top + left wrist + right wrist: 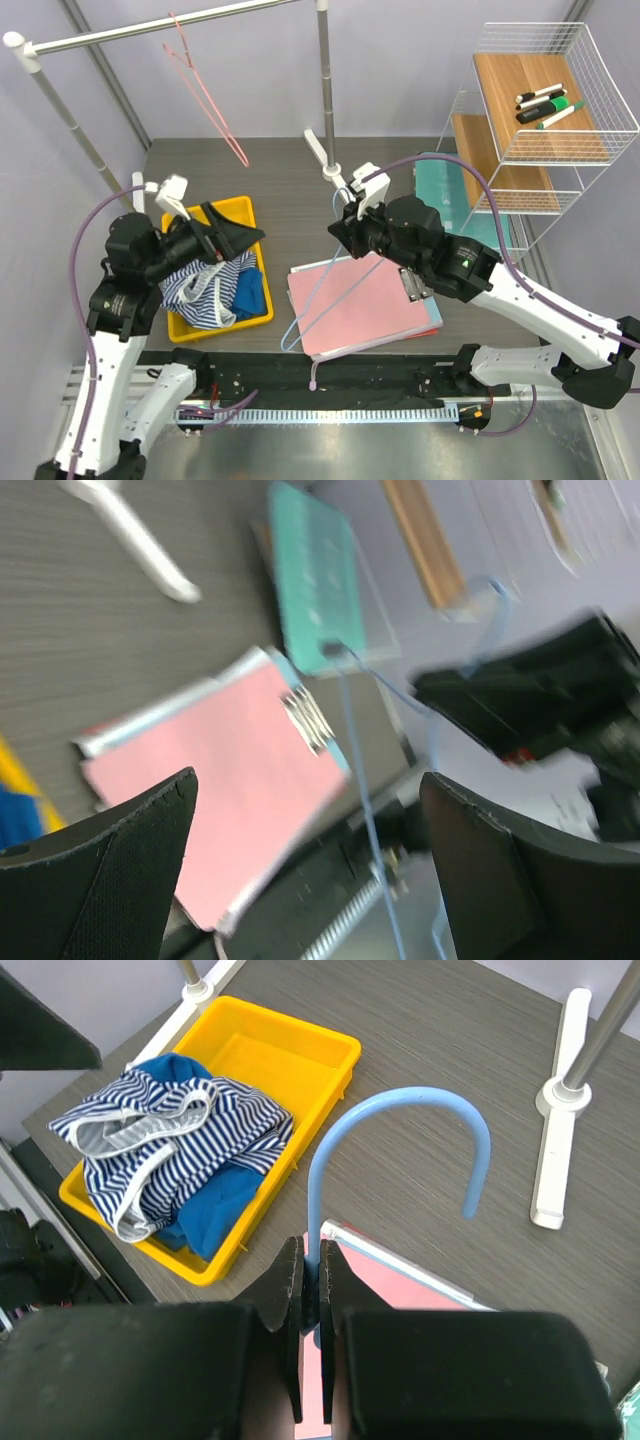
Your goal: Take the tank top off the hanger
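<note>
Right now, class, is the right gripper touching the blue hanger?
Touching. The right wrist view shows the right gripper pinching the blue hanger just below its hook.

The counter (290,165) is showing a dark, matt wood-grain finish. The tank top (170,1140) is presenting as soft, striped knit cloth, lying over plain blue cloth (215,1205). The tray (285,1060) is reading as smooth yellow plastic with a slight gloss. The hanger (400,1100) is showing a smooth, light-blue coating that looks like plastic. The clipboard (365,305) is presenting a matt pink face under a bright metal clip (414,284). The rail (150,25) is gleaming as polished metal. The basket (600,60) is showing white-coated wire around a bare wooden shelf (500,90). On the left gripper (308,780) the jaws are showing a matt black, finely pebbled surface.
</note>
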`<action>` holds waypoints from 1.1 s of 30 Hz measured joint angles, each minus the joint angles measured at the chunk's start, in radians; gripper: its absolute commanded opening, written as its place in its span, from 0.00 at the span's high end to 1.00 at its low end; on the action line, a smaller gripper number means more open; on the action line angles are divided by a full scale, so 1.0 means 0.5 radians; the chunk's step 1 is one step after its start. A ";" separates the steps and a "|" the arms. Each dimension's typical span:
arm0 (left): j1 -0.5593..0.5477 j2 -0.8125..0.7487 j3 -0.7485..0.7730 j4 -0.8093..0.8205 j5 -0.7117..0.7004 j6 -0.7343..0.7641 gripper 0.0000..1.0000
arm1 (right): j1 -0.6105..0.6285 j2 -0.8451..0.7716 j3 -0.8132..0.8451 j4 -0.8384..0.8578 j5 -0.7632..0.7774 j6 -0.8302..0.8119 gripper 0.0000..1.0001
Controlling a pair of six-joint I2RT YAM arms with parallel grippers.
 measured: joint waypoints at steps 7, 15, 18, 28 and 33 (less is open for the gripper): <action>-0.781 0.198 0.146 0.101 0.122 0.053 0.12 | 0.000 0.003 -0.001 0.002 -0.034 -0.121 0.99; -1.436 0.265 0.239 0.008 -0.407 0.140 0.27 | 0.000 0.060 0.062 -0.037 0.145 -0.169 0.99; -1.727 0.294 0.240 -0.079 -0.708 0.166 0.29 | 0.000 0.108 0.122 -0.051 0.200 -0.183 0.99; -2.245 0.388 0.301 -0.426 -1.584 0.176 0.36 | 0.000 0.152 0.247 -0.062 0.243 -0.214 0.99; -2.245 0.251 0.301 -0.474 -1.715 0.172 0.36 | 0.000 0.151 0.250 -0.067 0.275 -0.229 0.99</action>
